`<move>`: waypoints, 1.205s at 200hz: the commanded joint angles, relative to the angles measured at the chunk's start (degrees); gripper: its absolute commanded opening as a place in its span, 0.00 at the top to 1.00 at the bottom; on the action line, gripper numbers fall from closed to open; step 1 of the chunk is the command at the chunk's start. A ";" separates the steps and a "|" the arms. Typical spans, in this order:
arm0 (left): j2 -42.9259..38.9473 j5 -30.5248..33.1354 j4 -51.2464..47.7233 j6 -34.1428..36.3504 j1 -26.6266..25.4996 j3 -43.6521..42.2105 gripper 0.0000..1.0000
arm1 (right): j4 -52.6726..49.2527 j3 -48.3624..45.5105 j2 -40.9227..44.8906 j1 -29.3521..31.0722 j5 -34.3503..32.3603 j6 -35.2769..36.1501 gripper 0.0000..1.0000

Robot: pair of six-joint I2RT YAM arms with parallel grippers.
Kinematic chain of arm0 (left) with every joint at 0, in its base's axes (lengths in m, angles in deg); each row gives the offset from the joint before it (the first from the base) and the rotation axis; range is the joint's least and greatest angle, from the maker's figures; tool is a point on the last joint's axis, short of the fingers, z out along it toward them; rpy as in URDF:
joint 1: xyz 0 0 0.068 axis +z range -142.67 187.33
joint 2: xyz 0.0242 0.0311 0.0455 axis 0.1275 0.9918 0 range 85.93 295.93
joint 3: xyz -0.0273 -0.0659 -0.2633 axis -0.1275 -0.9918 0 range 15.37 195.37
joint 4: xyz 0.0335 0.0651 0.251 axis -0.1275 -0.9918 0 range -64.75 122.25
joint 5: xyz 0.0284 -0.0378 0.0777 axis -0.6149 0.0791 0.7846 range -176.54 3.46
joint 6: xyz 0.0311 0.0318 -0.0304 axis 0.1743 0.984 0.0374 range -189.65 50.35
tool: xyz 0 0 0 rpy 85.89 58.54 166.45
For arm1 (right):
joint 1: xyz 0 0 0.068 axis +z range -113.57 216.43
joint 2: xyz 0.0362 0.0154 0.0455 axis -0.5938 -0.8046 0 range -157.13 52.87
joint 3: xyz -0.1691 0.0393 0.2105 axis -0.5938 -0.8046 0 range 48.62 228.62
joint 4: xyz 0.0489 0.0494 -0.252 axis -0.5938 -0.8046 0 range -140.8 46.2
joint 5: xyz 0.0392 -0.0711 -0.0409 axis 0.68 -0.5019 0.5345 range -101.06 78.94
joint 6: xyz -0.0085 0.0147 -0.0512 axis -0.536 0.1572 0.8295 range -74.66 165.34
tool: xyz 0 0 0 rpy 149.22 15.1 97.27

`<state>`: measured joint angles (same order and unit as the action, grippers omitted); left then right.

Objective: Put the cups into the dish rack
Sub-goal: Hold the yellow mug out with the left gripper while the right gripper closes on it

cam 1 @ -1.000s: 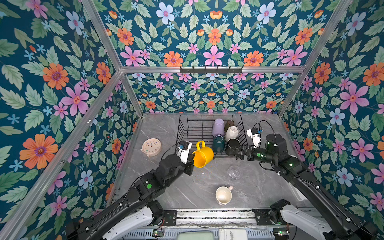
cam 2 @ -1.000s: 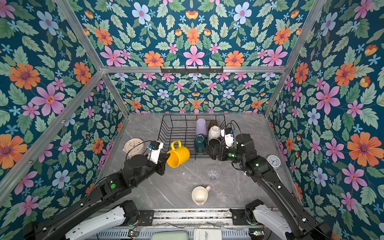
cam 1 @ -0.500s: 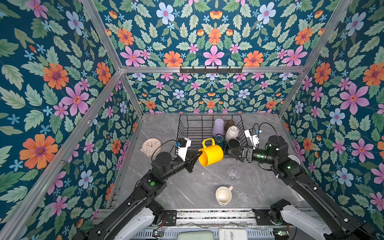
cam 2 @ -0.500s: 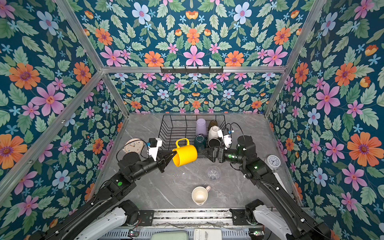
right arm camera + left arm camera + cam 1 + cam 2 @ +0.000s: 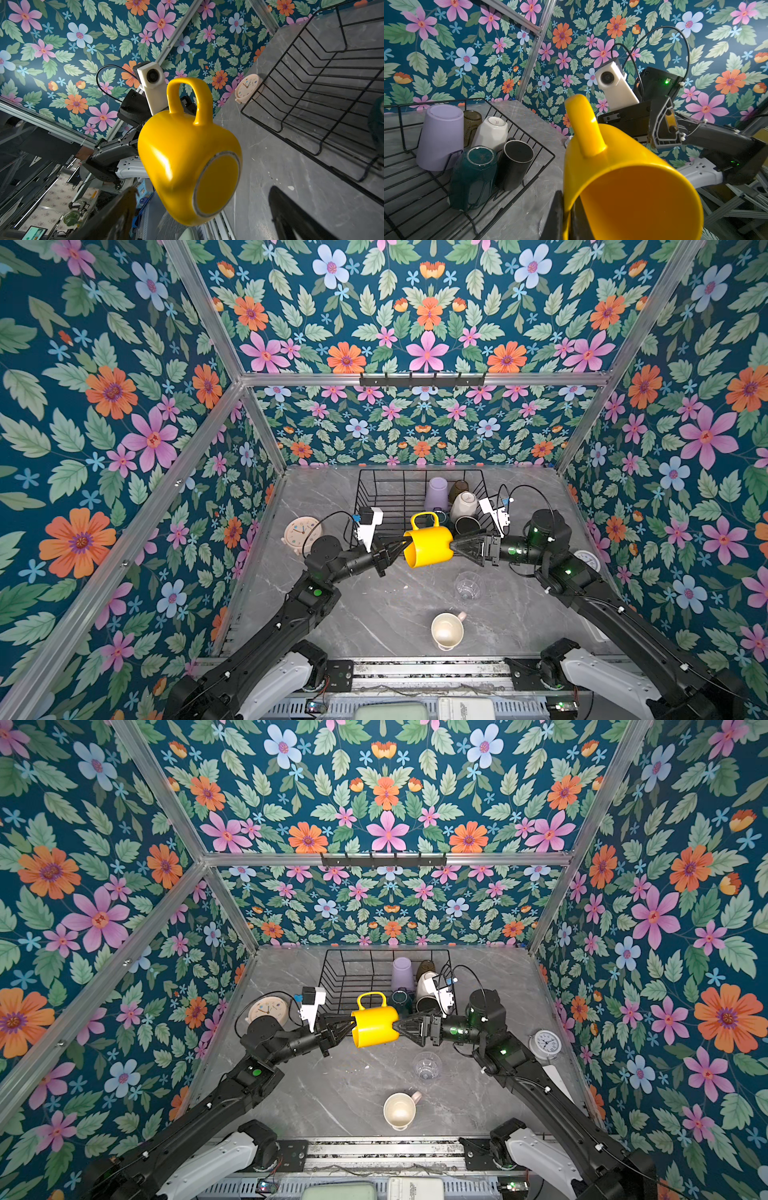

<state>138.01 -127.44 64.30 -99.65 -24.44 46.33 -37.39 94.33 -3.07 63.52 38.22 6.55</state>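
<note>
A yellow mug (image 5: 430,545) (image 5: 182,158) hangs sideways above the table in front of the dish rack (image 5: 374,489), handle up. My left gripper (image 5: 401,549) (image 5: 566,218) is shut on its rim, one finger inside. My right gripper (image 5: 455,547) (image 5: 202,189) is open, its fingers spread on either side of the mug's base without touching. Upside down in the rack's right end stand a lilac tumbler (image 5: 440,137), olive-brown tumbler (image 5: 472,122), white mug (image 5: 491,133), dark-green mug (image 5: 473,174) and black mug (image 5: 515,162). A clear glass (image 5: 467,585) and pale-pink mug (image 5: 446,630) stand on the table.
A round pink clock (image 5: 300,533) stands left of the rack, behind my left arm. A round white clock (image 5: 546,1042) sits by the right wall. A black hook rail (image 5: 422,379) hangs high on the back wall. The rack's left half holds only upright prongs.
My left gripper has lifted the yellow mug and carried it right, turning it sideways. My right gripper has swung left to the mug's base.
</note>
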 commanded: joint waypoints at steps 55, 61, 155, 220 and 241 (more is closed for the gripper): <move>4.19 -7.80 16.31 -7.08 1.44 -0.01 1.00 | 6.11 1.89 -3.85 1.90 1.51 -1.25 0.02; 4.35 -8.00 16.73 -7.30 1.49 -0.02 1.00 | 6.26 2.07 -4.14 2.15 1.50 -1.22 0.02; 7.21 -11.17 25.31 -12.52 2.15 -1.08 1.00 | 8.51 4.43 -9.41 7.53 1.26 -1.33 0.04; 8.79 -12.36 29.85 -15.37 2.41 -1.87 1.00 | 9.80 5.62 -12.07 9.87 1.17 -1.67 0.09; 9.03 -12.70 30.61 -15.86 2.49 -1.88 1.00 | 9.83 5.98 -12.89 10.28 1.26 -1.79 0.12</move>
<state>146.99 -139.14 86.86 -113.46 -21.82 43.99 -27.05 100.02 -15.03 73.23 41.47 4.82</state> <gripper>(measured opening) 0.081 0.897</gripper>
